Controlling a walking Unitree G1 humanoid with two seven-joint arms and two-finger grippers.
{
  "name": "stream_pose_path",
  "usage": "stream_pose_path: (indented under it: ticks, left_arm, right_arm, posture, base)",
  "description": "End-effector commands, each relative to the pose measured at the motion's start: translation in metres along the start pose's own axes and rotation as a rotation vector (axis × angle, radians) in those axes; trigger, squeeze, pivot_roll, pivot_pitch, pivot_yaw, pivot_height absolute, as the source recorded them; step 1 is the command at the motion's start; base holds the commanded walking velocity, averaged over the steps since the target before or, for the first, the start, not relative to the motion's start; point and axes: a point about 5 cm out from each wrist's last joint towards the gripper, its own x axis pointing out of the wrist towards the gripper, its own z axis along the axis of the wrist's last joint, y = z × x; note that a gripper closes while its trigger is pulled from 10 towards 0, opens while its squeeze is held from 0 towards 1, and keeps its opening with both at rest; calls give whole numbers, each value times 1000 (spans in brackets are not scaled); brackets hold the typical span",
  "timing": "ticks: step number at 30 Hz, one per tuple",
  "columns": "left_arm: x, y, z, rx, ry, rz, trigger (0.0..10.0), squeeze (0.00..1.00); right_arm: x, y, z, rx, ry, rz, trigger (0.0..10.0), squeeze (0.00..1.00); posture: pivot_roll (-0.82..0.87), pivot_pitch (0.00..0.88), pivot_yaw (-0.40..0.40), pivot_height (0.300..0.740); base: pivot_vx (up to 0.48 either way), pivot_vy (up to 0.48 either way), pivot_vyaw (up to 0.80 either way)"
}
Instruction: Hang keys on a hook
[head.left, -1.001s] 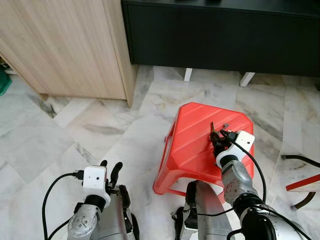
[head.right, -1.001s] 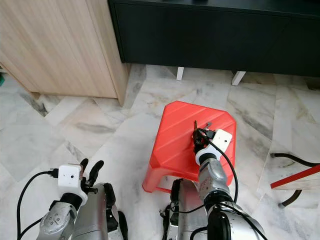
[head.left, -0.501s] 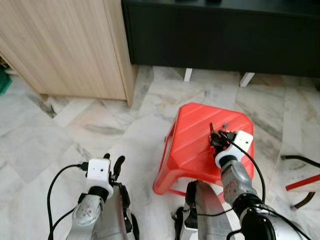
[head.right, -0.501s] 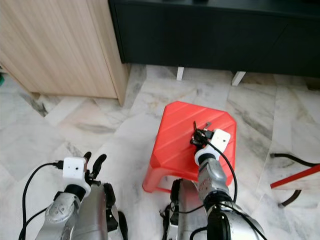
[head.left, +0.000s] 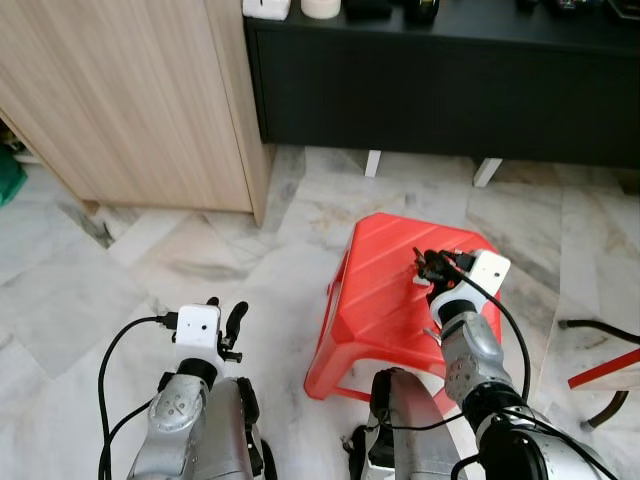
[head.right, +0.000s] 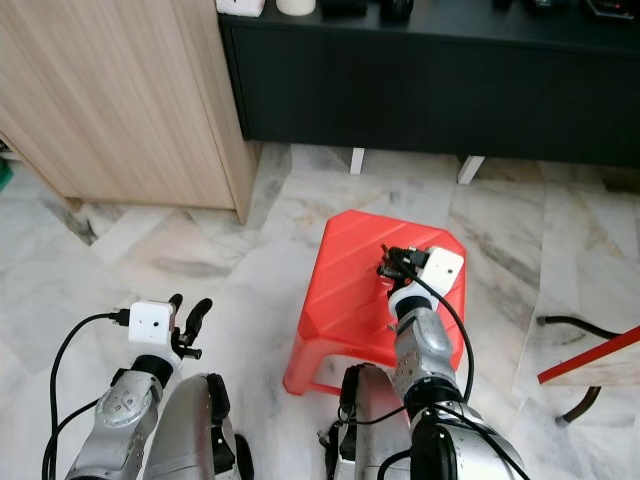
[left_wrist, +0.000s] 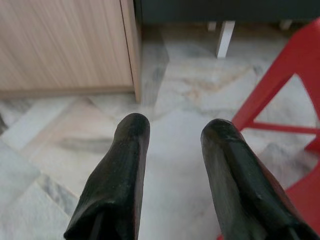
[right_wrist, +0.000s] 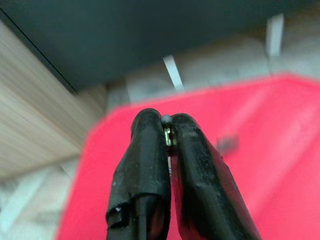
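My right gripper (head.left: 424, 268) hovers just over the top of a red plastic stool (head.left: 385, 300), shut on a small bunch of keys. In the right wrist view a bit of yellowish metal, the keys (right_wrist: 168, 135), is pinched between the two black fingertips (right_wrist: 150, 150), with the stool's red top (right_wrist: 250, 165) blurred behind. Most of the bunch is hidden by the fingers. My left gripper (head.left: 224, 318) is held low at my left side over the marble floor, open and holding nothing; its fingers (left_wrist: 117, 185) stand well apart.
A light wooden cabinet (head.left: 130, 90) stands at the far left, and a long black low cabinet (head.left: 450, 85) on white legs behind the stool has small items (head.left: 265, 8) on top. A chair with bent black legs (head.left: 600, 328) and a red-edged seat stands on the floor at right.
The head view has tilted up, bringing the black cabinet's top into sight. My left arm has risen a little. The right gripper stays shut on the keys above the stool.
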Motion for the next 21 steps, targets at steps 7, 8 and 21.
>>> stream_pose_path:
  ticks: [7, 8, 21]
  left_arm:
    - [1, 11, -10, -10, 24, 34, 10000, 0]
    - [1, 12, -11, -17, 27, 42, 10000, 0]
    - [2, 18, -20, -47, 47, 79, 10000, 0]
  right_arm:
    - [-10, 4, 4, -99, -72, 88, 0, 0]
    - [-13, 3, 3, -111, -72, 94, 0, 0]
    - [-39, -35, -17, -177, 47, -38, 10000, 0]
  posture:
    - [82, 58, -66, 567]
    - [82, 58, -66, 567]
    - [61, 14, -66, 612]
  base:
    - [0, 0, 0]
    - [0, 0, 0]
    - [0, 0, 0]
